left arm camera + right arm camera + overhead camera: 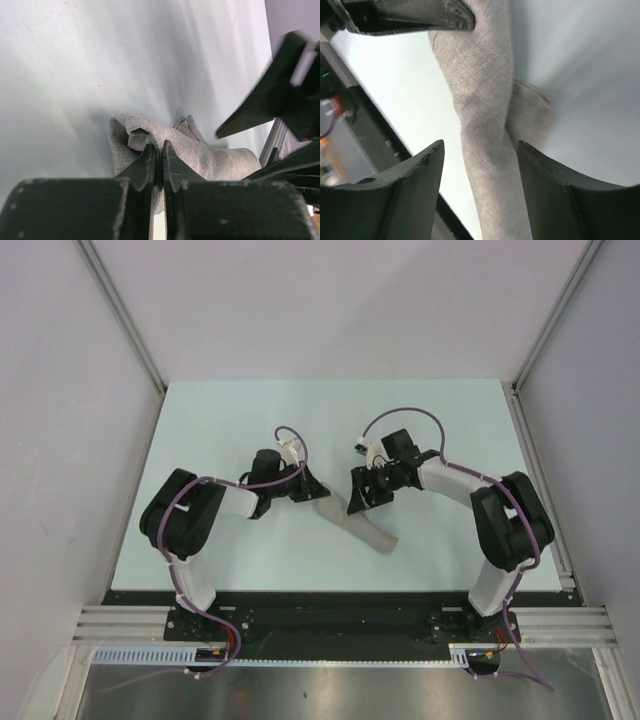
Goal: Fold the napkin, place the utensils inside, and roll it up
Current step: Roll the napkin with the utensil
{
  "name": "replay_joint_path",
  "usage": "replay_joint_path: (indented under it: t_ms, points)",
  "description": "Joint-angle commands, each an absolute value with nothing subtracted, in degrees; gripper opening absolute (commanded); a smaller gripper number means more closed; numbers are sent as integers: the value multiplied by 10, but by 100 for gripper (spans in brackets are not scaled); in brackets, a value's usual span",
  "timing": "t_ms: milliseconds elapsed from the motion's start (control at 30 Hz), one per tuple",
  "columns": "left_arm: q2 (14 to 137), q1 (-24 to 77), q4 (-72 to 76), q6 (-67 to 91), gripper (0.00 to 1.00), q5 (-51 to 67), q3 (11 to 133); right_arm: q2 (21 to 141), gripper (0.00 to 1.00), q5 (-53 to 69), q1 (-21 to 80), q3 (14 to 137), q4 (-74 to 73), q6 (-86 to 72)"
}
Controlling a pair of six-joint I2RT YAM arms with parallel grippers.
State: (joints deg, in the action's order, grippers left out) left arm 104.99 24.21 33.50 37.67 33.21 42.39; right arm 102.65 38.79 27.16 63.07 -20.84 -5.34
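Observation:
The napkin (pixel 366 529) lies rolled into a grey-beige tube, slanting from the table's middle toward the front right. My left gripper (pixel 317 490) sits at the roll's upper left end, and in the left wrist view the left gripper (pixel 159 148) has its jaws pressed together on the crumpled end of the napkin (pixel 210 155). My right gripper (pixel 360 496) hovers over the roll's middle. In the right wrist view the right gripper (pixel 480 150) is open and straddles the napkin (pixel 480 80) without touching it. The utensils are hidden from view.
The pale table (pixel 230 420) is boxed in by grey walls with metal posts (pixel 120 310). A black strip and an aluminium rail (pixel 330 625) run along the near edge by the arm bases. The two grippers stand close together over the roll.

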Motion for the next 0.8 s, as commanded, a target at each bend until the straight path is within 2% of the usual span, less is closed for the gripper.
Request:
replay_joint_path:
  t_ms: [0,167,300,400,767]
  points:
    - [1063,246,324,386,0,334,451,941,66,238,298,643,-229,-24]
    - [1070,246,313,386,0,333,461,907,68,85,383,621,-211,12]
    - [1074,246,307,388,0,334,467,926,69,-64,469,620,-204,37]
    - [1077,246,301,388,0,334,471,950,70,-118,490,621,-198,47]
    - [1080,246,291,389,0,336,487,1007,68,-120,512,615,-178,69]
